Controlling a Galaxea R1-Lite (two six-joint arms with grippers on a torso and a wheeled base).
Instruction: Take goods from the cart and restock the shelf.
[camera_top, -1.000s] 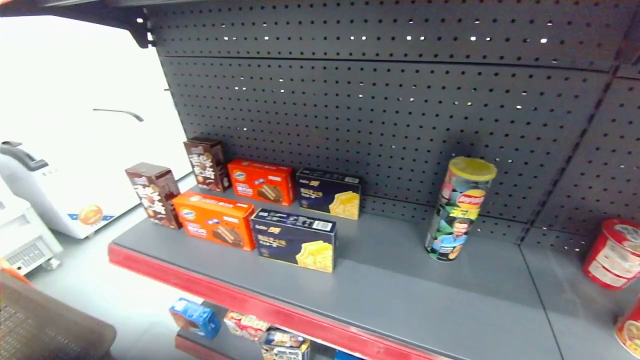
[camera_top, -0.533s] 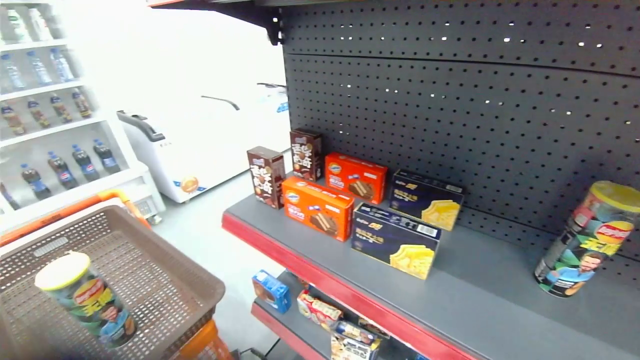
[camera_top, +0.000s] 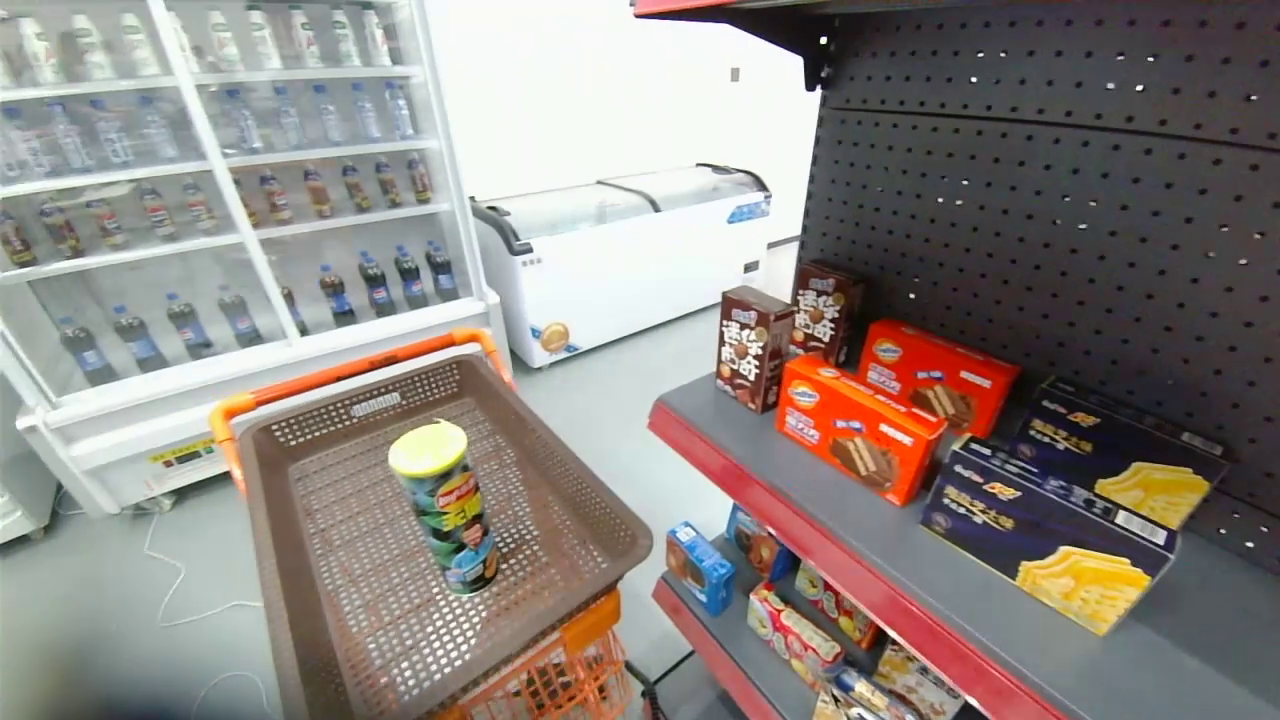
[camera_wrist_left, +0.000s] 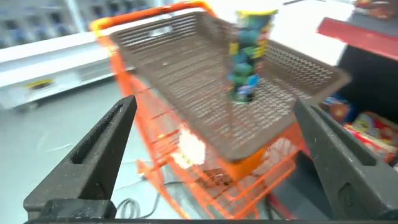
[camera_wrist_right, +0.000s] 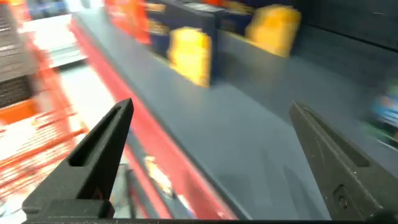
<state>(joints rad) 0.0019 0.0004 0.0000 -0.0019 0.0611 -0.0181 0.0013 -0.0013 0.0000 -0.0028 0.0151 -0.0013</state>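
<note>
Large white characters on 2 brown boxes (camera_top: 752, 348), small logos on can (camera_top: 445, 505) and orange boxes (camera_top: 858, 428); none clearly readable.

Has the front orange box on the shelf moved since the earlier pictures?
No. The camera turned; the front orange box still lies between the front brown box and front dark blue box on the shelf.

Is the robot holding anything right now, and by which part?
Nothing is held. The left gripper and right gripper are both open and empty; the chip can stands free in the cart basket.
</note>
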